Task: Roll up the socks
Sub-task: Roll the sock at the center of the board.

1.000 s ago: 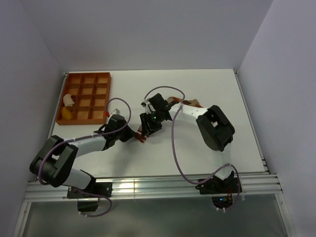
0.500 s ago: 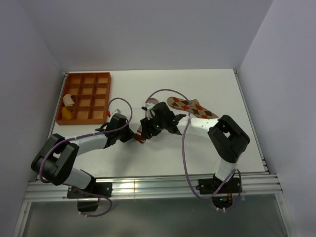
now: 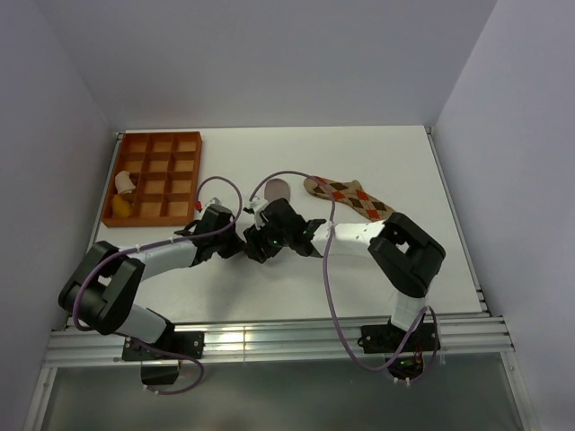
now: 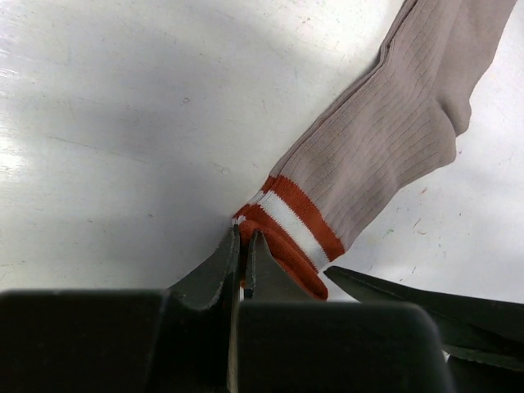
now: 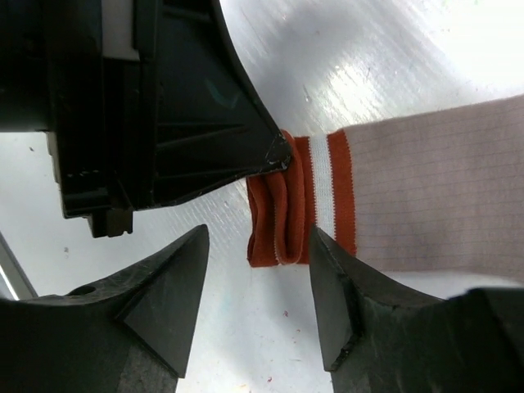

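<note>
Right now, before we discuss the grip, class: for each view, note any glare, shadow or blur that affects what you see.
Top external: even, sharp, soft arm shadows on the table. Left wrist: striped sock crisp, left end effector dark and blurred. Right wrist: glare washes the table upper right; right end effector soft-edged.

We see the left arm [image 3: 162, 258] and right arm [image 3: 355, 236] as white tubes between black joints, a purple cable [image 3: 327, 296] looping along each. The left pincer [image 4: 246, 237] and right pincer [image 5: 258, 236] have matte black wedge fingers [image 5: 164, 303].
</note>
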Motion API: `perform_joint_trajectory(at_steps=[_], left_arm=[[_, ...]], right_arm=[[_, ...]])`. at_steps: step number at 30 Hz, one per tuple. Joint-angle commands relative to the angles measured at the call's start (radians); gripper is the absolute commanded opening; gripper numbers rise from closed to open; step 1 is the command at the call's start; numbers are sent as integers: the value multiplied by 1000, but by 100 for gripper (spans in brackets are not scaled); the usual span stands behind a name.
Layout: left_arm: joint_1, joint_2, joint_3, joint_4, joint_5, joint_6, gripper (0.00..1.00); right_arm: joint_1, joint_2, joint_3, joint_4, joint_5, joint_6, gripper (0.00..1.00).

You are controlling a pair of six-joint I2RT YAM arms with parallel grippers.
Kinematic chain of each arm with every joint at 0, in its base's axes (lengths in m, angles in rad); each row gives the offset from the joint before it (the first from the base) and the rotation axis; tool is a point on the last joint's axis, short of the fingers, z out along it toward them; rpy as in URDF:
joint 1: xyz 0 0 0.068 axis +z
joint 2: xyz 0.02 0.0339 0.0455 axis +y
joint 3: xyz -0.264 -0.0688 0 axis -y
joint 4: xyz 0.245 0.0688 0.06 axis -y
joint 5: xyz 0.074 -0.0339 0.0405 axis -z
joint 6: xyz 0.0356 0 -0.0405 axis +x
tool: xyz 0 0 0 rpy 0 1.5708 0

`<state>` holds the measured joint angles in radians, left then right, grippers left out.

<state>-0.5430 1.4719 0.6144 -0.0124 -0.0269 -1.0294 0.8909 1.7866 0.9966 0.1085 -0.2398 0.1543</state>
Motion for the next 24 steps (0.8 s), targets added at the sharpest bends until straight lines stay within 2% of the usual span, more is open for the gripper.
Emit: perform_joint_trajectory(at_steps=[1,13,21,23,24], left_arm=[[-5,10,36,-24,-18,12,0],[-5,25,70,-70,-13,-8,0],[-5,28,81,-84,-24,-17,0],[-5,28,81,-84,-22,-21,0],[-5,30,77,-84,-22,-23,0]], right_arm=[[20,7,-12,39,59,-9,59],[65,40,14,-39,145,7,45],[94,79,39,-73,206,10,42],[95,89,54,-87,214,13,37],[95,97,57,-90,218,14,30]])
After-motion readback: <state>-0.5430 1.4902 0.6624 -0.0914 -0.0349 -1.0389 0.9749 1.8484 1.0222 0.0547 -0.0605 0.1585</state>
